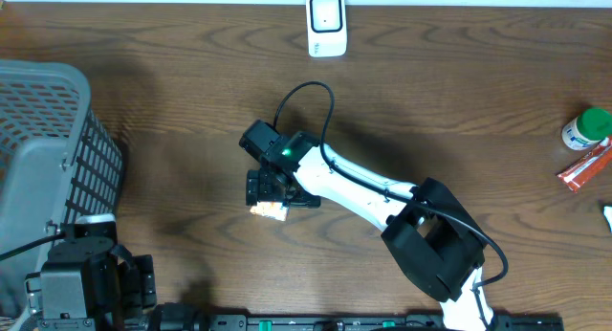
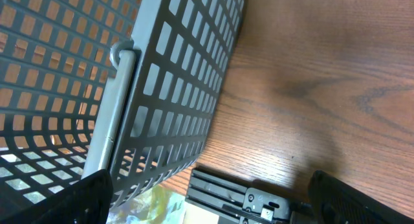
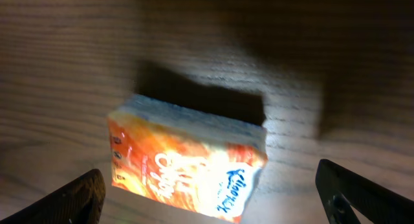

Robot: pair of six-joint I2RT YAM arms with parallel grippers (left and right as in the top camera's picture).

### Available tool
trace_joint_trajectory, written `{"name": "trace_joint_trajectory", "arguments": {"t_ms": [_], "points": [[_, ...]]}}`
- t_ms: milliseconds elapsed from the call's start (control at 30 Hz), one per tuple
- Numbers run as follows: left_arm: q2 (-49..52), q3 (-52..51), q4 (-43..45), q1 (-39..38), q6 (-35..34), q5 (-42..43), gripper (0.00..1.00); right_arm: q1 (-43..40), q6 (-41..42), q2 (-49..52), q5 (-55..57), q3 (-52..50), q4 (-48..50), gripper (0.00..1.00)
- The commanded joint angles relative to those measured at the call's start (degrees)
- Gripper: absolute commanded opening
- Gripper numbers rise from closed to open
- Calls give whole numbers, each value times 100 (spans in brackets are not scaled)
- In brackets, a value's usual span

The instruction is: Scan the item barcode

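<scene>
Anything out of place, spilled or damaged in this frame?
Nothing stands out. The orange packet lies intact on the table under the open right gripper; the basket stands upright, and nothing is spilled.

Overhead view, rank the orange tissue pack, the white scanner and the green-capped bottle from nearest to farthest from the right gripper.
1. Orange tissue pack: mid-table, right below the open right gripper.
2. White scanner: top centre, at the table's far edge.
3. Green-capped bottle: far out at the right edge of the view.
</scene>
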Motion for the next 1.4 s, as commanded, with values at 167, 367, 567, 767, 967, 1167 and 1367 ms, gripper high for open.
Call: {"name": "trace_joint_trajectory", "arguments": {"t_ms": [167, 367, 567, 767, 967, 1167, 1367], "points": [[-4, 28, -13, -22, -28, -15, 96, 24, -92, 85, -22, -42, 374, 99], [-7, 28, -13, -22, -28, -15, 96, 68, 20, 409, -46, -42, 501, 99], [-4, 28, -13, -22, -28, -15, 96, 177, 94, 870, -328, -42, 452, 82], [-7, 28, -13, -24, -28, -15, 96, 225, 107, 879, -304, -22, 138, 53], [-7, 28, -13, -22, -28, -15, 96, 37, -15, 778, -306, 201, -313, 51], [-7, 28, -13, -22, -28, -15, 96, -533, -1263, 568, -1298, 1451, -2170, 55], [-7, 28, -13, -22, -28, -15, 96, -1021, -2337, 562, -2356, 1904, -3276, 57]]}}
